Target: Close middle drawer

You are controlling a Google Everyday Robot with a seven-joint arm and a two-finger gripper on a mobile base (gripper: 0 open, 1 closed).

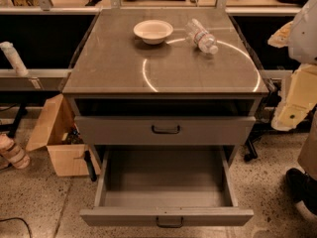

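The middle drawer (166, 216) is pulled far out at the bottom of the camera view. It has a slim grey front panel, a small black bar handle (169, 222) and a long empty grey tray (166, 177). Above it, a grey drawer with a taller front panel (165, 130) sticks out slightly from the cabinet. My arm is at the right edge of the view. My gripper (293, 108) hangs beside the cabinet's right side, well apart from the middle drawer and touching nothing on it.
On the cabinet top (163, 68) stand a white bowl (153, 31) and a plastic bottle (201, 35) on its side. An open cardboard box (59, 145) sits on the floor to the left. A dark shoe-like object (302, 185) is at the lower right.
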